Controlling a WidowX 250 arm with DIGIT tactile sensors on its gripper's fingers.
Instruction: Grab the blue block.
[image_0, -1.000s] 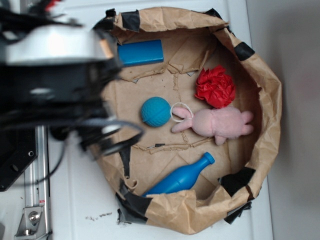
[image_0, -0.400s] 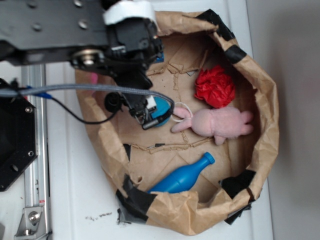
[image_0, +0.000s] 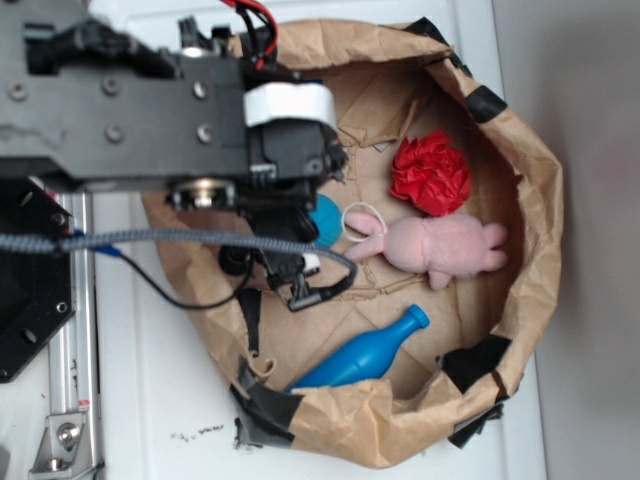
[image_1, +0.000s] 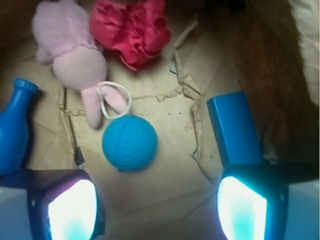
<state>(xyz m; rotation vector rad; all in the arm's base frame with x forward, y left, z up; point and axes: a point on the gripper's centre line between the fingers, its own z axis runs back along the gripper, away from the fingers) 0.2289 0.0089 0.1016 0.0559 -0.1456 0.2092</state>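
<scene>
Exterior view: camera above the scene, facing straight down, set far enough to take in the whole paper-lined basket (image_0: 530, 180) and the arm across the upper left. Wrist view: camera on the arm, close to the basket floor, looking down and forward between the two finger pads (image_1: 72, 210). Both views share the teal ball (image_1: 129, 142), pink plush rabbit (image_0: 440, 245), red pompom (image_0: 430, 172) and blue bottle (image_0: 365, 352); the wrist view shows them turned about.

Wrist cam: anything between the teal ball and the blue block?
Nothing: only bare, torn brown paper between the teal ball and the blue block, as the wrist view shows.
</scene>
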